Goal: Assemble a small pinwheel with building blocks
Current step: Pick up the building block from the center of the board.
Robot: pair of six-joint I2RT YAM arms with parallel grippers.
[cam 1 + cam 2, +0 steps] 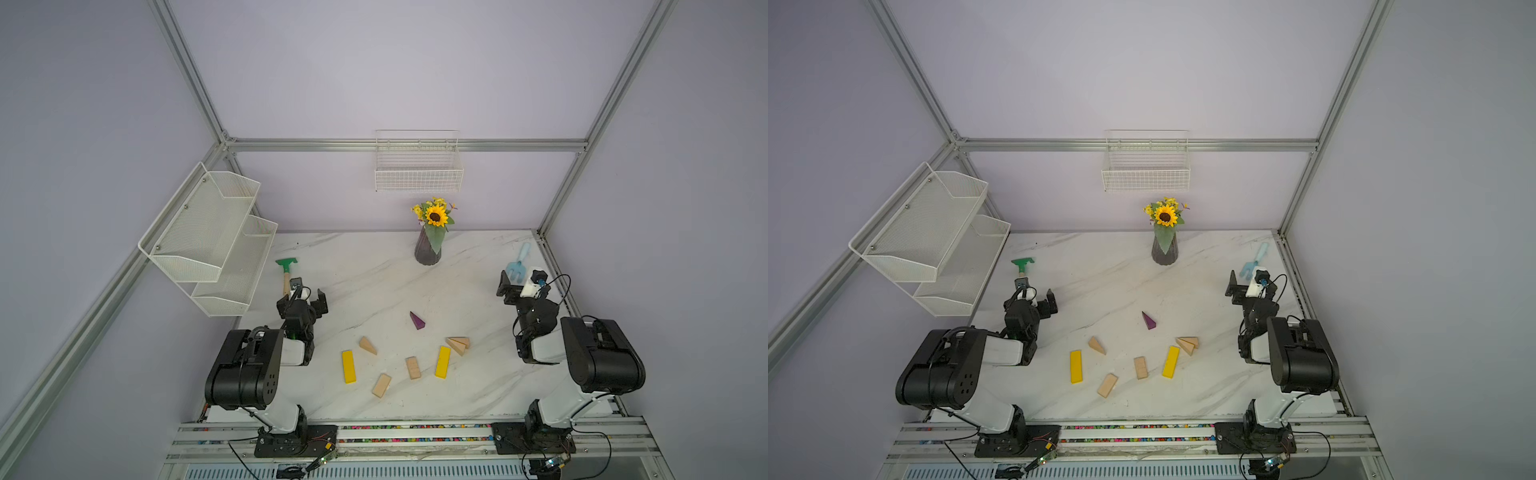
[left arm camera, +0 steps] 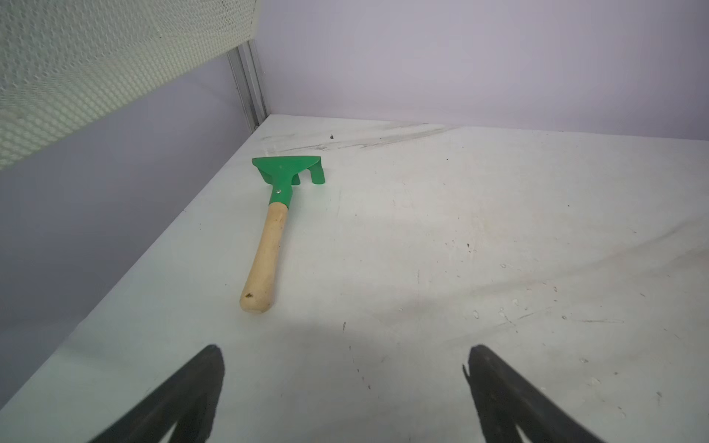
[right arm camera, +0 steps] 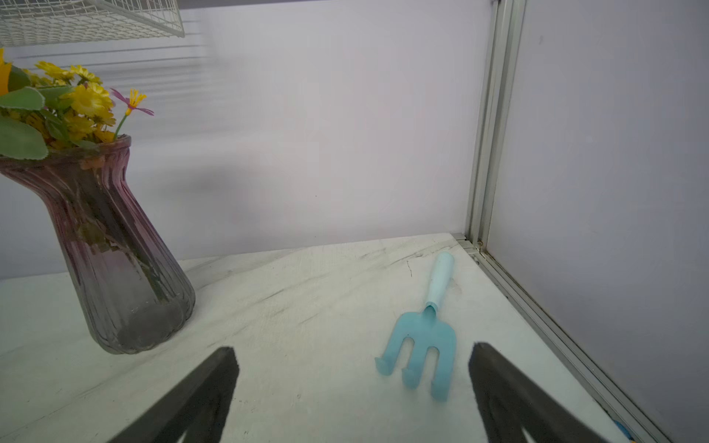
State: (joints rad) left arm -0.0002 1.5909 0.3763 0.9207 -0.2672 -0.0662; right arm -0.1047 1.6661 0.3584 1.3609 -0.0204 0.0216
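Note:
The building blocks lie loose and apart on the marble table, in both top views. No pinwheel shows. They are a purple wedge, a plain wedge, two plain wedges touching, two yellow bars and two plain rectangular blocks. My left gripper hovers open and empty at the table's left, off to the side of the blocks. At the far right my right gripper is also open and empty.
A green hoe with a wooden handle lies ahead of the left gripper. A light blue rake lies just beyond the right fingertips. A dark vase of sunflowers stands at the back. A mesh shelf and a wire basket hang on the walls.

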